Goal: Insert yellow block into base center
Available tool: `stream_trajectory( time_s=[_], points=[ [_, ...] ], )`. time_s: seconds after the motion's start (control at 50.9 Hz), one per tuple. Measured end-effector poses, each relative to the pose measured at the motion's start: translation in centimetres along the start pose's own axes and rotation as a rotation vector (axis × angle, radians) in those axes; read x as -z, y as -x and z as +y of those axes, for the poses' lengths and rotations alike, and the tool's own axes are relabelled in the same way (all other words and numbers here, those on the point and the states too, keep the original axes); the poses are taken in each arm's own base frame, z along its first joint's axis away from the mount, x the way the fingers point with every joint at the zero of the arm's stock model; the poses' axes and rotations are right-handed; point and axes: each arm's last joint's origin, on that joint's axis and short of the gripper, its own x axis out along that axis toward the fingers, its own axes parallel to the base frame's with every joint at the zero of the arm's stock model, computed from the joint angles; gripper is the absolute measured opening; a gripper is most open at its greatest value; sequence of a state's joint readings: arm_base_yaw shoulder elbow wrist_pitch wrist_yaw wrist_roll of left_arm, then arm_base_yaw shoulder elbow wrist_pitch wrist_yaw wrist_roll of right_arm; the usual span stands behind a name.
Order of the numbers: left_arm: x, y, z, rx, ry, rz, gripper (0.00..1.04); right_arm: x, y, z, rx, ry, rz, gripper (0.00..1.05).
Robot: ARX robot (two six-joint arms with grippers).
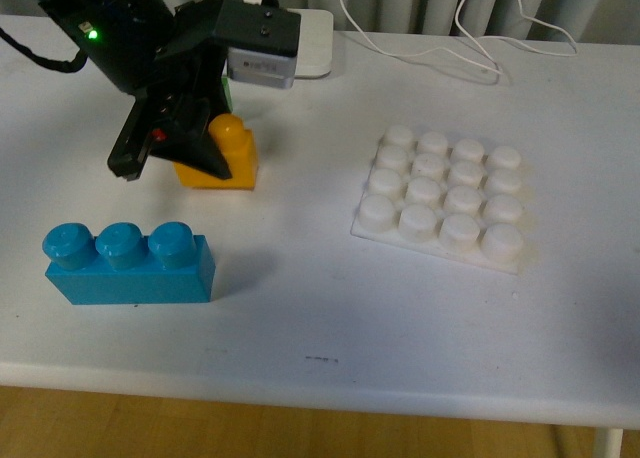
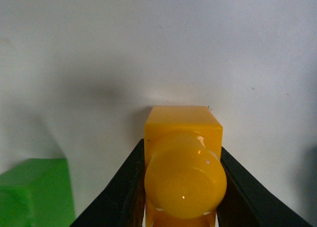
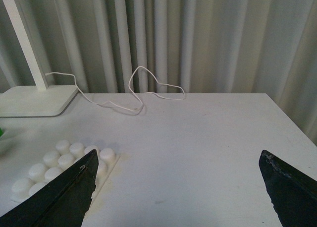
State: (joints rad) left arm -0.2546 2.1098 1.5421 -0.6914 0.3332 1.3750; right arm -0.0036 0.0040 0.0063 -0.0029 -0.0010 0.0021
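Blue three-stud brick (image 1: 128, 265) sits nearest you on the worktop (image 1: 320, 318); not part of this job. Behind it the left tool (image 1: 205, 158) is clamped on the yellow block (image 2: 182, 138), fingers (image 2: 124, 187) against its long sides. Block appears to rest on the worktop. You have the base (image 1: 432, 244) to the block's right, well apart, centre studs bare. Away from the base, the right tool (image 3: 176, 187) points level, spread and empty. Judged: carry goes rightward.

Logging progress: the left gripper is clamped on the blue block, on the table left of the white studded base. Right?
No: the left gripper is clamped on the yellow block, not the blue block, as the left wrist view shows. It does sit on the table left of the base.
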Motion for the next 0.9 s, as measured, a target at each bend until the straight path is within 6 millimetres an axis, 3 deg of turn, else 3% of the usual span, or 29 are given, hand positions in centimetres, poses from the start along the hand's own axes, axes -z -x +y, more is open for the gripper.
stream_trajectory(
  time_s=[0.157,0.354,0.727,0.904],
  points=[
    [-2.6,1.0,1.9,-0.052,-0.056,-0.08,0.32,0.0,0.0,0.0,0.0,0.0,0.0,0.95],
    [-5.7,0.7,2.8,-0.053,-0.111,-0.146,0.32,0.0,0.0,0.0,0.0,0.0,0.0,0.95],
    [-12.6,-1.9,1.2,0.032,-0.232,-0.219,0.32,0.0,0.0,0.0,0.0,0.0,0.0,0.95],
    [-13.4,-3.2,1.2,0.056,-0.257,-0.193,0.32,0.0,0.0,0.0,0.0,0.0,0.0,0.95]
  ],
)
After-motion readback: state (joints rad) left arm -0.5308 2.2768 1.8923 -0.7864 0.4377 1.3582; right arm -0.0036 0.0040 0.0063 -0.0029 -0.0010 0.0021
